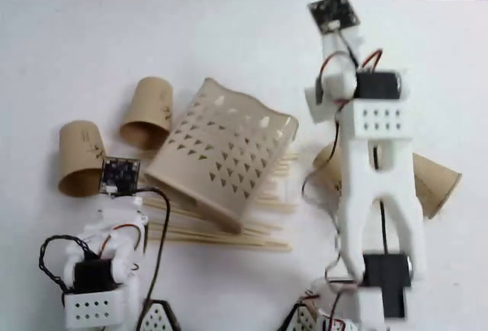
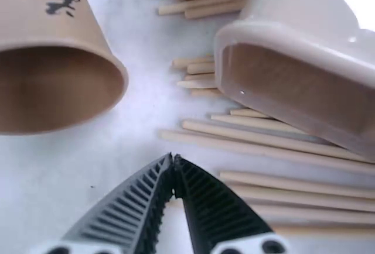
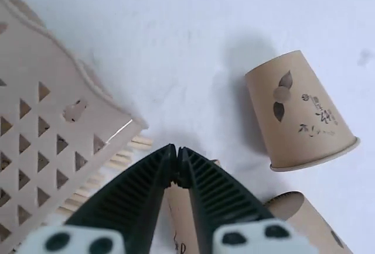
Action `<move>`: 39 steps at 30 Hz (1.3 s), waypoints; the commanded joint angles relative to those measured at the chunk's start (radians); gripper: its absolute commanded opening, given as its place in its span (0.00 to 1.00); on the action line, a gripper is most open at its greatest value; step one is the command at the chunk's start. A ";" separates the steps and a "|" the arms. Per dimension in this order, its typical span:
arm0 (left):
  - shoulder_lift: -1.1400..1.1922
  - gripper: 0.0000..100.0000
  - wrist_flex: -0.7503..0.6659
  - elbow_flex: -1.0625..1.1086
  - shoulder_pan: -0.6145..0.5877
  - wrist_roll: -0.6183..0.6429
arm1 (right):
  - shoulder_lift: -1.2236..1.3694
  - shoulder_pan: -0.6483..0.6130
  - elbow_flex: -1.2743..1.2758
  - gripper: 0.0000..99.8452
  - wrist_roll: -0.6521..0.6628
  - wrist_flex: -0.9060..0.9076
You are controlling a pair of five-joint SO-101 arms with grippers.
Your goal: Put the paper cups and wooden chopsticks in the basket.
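Observation:
The perforated beige basket lies tipped on its side mid-table, on top of a spread of wooden chopsticks. Two brown paper cups lie on their sides to its left. Two more cups lie partly under the right arm. My left gripper is shut and holds nothing, low over the table between a cup's mouth and the chopsticks beside the basket rim. My right gripper is also shut and holds nothing, above a cup, with another cup farther off.
The white table has free room along its far side and far left. The right arm's white links stretch over the cups on the right. Cables trail near the left arm's base. A third cup lies close to the right gripper.

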 commanded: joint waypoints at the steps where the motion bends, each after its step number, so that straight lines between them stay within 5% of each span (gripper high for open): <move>1: -0.008 0.03 0.003 -0.002 0.005 -0.008 | -0.209 -0.028 0.212 0.02 0.008 -0.091; 15: -0.018 0.03 -0.101 -0.003 0.027 -0.018 | -0.657 0.010 0.786 0.02 0.086 -0.294; 21: -0.022 0.03 -0.232 -0.155 0.039 -0.354 | -0.573 0.010 0.776 0.05 0.080 -0.298; 27: -0.012 0.10 -0.150 -0.476 0.053 -0.259 | -0.472 0.008 0.674 0.15 0.051 -0.298; 32: 0.166 0.23 -0.166 -0.503 0.194 -0.173 | -0.369 0.008 0.572 0.15 0.000 -0.297; 39: 0.403 0.21 -0.284 -0.497 0.288 -0.130 | -0.199 0.016 0.480 0.15 0.000 -0.321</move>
